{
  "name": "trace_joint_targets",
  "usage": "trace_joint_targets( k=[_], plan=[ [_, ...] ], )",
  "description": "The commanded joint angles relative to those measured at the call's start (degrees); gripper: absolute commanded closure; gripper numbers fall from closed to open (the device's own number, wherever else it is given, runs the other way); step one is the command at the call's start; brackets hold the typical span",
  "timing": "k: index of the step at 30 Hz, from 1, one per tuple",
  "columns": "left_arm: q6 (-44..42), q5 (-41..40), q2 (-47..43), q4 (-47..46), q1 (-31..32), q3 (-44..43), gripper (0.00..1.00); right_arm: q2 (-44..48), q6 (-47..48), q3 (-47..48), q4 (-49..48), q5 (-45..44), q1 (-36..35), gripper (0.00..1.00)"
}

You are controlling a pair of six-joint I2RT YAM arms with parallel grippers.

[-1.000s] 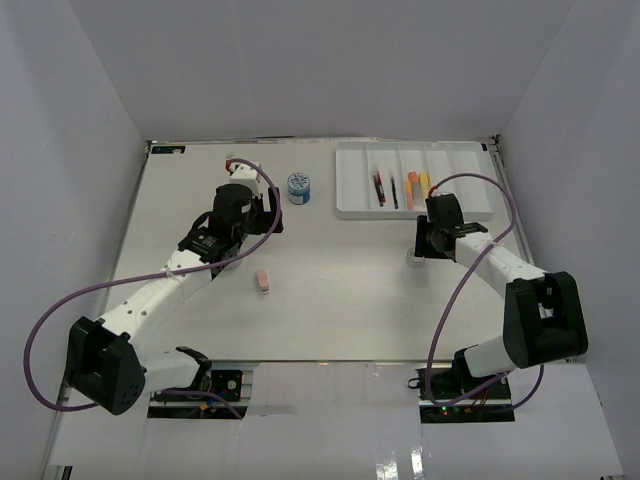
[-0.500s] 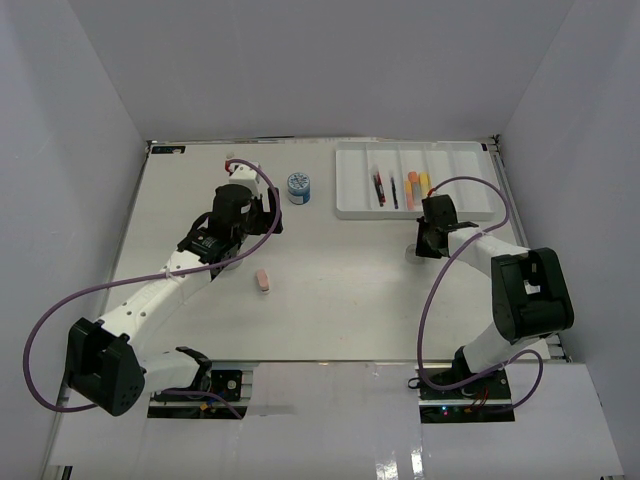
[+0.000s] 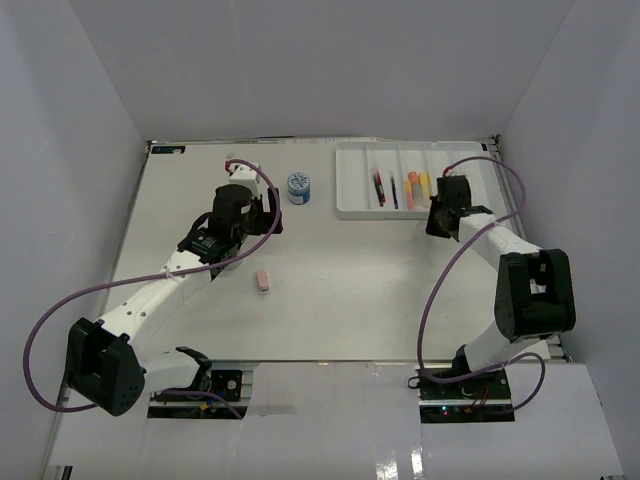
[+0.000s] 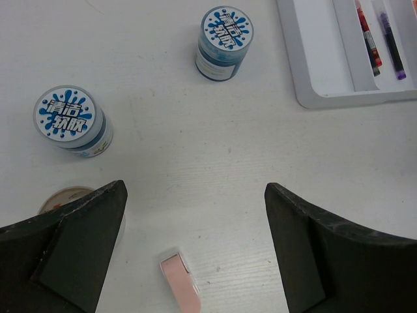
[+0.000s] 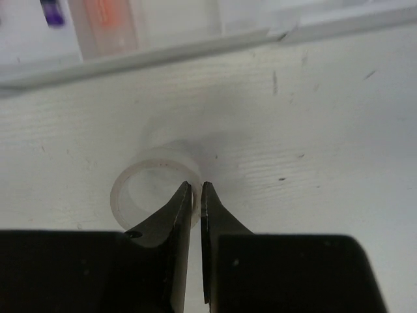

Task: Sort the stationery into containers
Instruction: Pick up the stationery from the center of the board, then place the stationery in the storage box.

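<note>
"Right wrist view has the right gripper [image 5: 197, 189] pinched tight on the wall of the clear tape roll [image 5: 156, 160], one finger inside the ring, I think, the other outside."

"Whereabouts?"

"Just short of the white tray [image 5: 163, 55], close to its front rim, about level with the orange marker [image 5: 107, 16]. Going by the shadow on the table [image 5: 293, 117], I'd judge the roll is slightly lifted, though I can't swear to it."

"So it has to clear that rim."

"Yes. I'd raise it until the bottom edge can't catch, carry it over a bare compartment right of that marker, and part the fingers only once it sits low. It's a thin pinch on a ring; a jolt could swing it."

"And the arms?"

"From above, the right arm [image 3: 490, 250] rises steeply over its base, then its forearm stretches forward to the tray's near rim. The left gripper [image 4: 194, 189] hovers spread wide, holding nothing, with the pink eraser [image 4: 179, 280] between its fingers in its own camera."
</note>
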State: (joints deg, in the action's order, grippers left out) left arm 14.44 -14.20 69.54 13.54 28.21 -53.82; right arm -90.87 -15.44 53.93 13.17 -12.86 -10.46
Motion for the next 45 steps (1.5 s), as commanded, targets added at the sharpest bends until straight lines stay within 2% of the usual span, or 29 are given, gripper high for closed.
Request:
trace_joint_targets(
  k=[1, 10, 18, 25, 29, 31, 32, 35, 42, 45],
  plan=[
    [-0.20, -0.66, -0.63, 0.43, -0.17, 0.30, 0.02, 0.87, 0.94, 7.67, 0.27, -2.43, 4.56, 0.92],
    [-0.29, -0.66, -0.72, 0.70, -0.17, 0.12, 0.02, -8.95, -2.05, 20.94, 0.45, -4.71, 16.07, 0.92],
    [-0.46, -0.48, -0.54, 0.96, -0.17, 0.03, 0.02, -18.54, -2.40, 30.69, 1.68, -6.04, 19.86, 0.91],
    [-0.46, -0.57, -0.11, 1.05, -0.17, 0.03, 0.02, -25.75, -1.70, 35.10, 2.39, -5.42, 20.65, 0.88],
    [-0.64, -0.75, 0.25, 0.96, -0.17, 0.03, 0.02, -28.92, -1.17, 37.64, 2.65, -5.07, 20.74, 0.82],
    [-0.55, -0.75, 0.33, 1.05, -0.17, 0.03, 0.02, -29.36, -0.82, 38.17, 2.74, -4.98, 20.74, 0.77],
    [-0.64, -0.83, 0.42, 1.05, -0.17, 0.03, 0.02, -29.45, -0.73, 38.61, 2.74, -4.72, 20.74, 0.70],
    [-0.64, -0.75, 0.60, 1.05, -0.17, 0.03, 0.02, -28.23, -0.38, 38.88, 3.00, -4.63, 20.65, 0.60],
    [0.42, -1.10, 2.09, 2.37, -0.43, -0.67, 0.02, -19.10, 2.25, 36.60, 3.53, -3.14, 19.78, 0.54],
    [1.64, -0.92, 2.35, 2.72, -2.18, -0.76, 0.03, -13.03, 4.01, 33.26, 3.27, 2.13, 17.76, 0.48]
  ],
)
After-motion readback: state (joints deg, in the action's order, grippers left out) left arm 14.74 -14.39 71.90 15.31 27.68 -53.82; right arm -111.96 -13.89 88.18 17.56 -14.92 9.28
